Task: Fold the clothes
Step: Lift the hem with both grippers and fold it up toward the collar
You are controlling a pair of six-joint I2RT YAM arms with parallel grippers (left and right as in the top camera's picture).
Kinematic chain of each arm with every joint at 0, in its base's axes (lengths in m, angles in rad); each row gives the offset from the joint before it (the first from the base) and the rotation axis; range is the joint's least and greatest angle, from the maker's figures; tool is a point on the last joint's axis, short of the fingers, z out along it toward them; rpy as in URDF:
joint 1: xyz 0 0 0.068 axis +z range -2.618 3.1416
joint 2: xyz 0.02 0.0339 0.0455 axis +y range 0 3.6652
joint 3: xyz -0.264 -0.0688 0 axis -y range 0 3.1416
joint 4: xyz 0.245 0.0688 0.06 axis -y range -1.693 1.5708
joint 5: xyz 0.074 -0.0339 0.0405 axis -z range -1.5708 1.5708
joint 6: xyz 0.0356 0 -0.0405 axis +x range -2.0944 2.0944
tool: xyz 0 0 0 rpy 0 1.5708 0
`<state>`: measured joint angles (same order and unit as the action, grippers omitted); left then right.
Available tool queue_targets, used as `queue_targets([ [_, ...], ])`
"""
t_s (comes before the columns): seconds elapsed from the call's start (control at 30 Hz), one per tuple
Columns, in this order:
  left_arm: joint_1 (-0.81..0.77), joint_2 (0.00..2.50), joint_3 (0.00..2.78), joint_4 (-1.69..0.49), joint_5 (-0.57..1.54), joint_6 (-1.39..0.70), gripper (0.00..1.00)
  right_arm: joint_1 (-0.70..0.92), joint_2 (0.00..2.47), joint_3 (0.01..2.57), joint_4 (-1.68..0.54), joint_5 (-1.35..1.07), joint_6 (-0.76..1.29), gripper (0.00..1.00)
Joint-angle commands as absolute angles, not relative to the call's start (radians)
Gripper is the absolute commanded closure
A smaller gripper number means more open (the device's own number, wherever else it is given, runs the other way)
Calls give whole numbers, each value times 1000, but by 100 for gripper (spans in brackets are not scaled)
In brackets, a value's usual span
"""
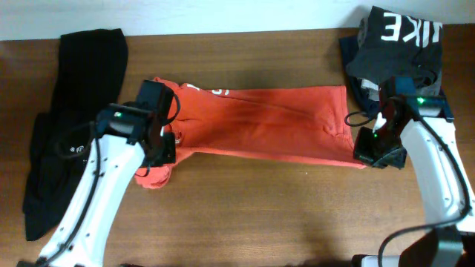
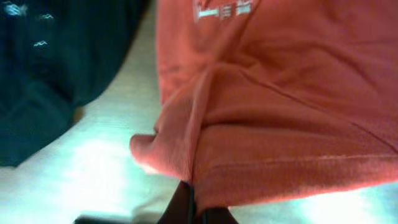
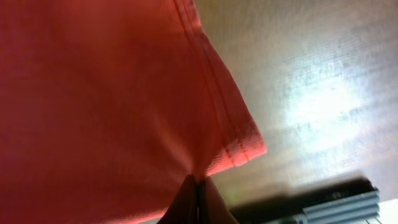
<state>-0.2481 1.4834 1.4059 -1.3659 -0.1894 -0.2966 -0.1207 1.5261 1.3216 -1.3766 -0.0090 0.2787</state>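
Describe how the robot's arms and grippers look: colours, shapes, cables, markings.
The left arm and right arm: white links, black joint housings, each with a green light, black cables alongside. A round white logo marks the left. The left gripper and right gripper: black bodies, dark narrow fingers.

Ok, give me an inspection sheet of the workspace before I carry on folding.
Surface: wooden table, brown, glossy.
Job's things: red-orange T-shirt lying as a long band across the middle, white lettering near its left end.
Clutter: black garment at left; dark and grey stack with white block letters, back right.
Grippers: left gripper shut on the T-shirt's left end; right gripper shut on its right corner.
Cables: black cable loops at the left wrist; second cable at the right wrist.
Surroundings: white wall behind the table.
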Motion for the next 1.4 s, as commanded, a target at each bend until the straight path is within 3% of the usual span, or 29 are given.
queue_targets([
  [0.0, -241, 1418, 1463, -1419, -256, -286, 99, -120, 1437, 1361, -1420, -19, 239, 96],
  [0.37, -241, 1381, 1476, -1439, -260, -285, 99, -120, 1330, 1360, -1455, -26, 213, 96],
  [0.77, -241, 1449, 1473, -1098, -369, -228, 100, -119, 1518, 1360, -1168, -50, 210, 96],
  [1.37, -241, 1840, 1473, -760, -374, -64, 99, -119, 1742, 1360, -893, -41, 210, 96],
])
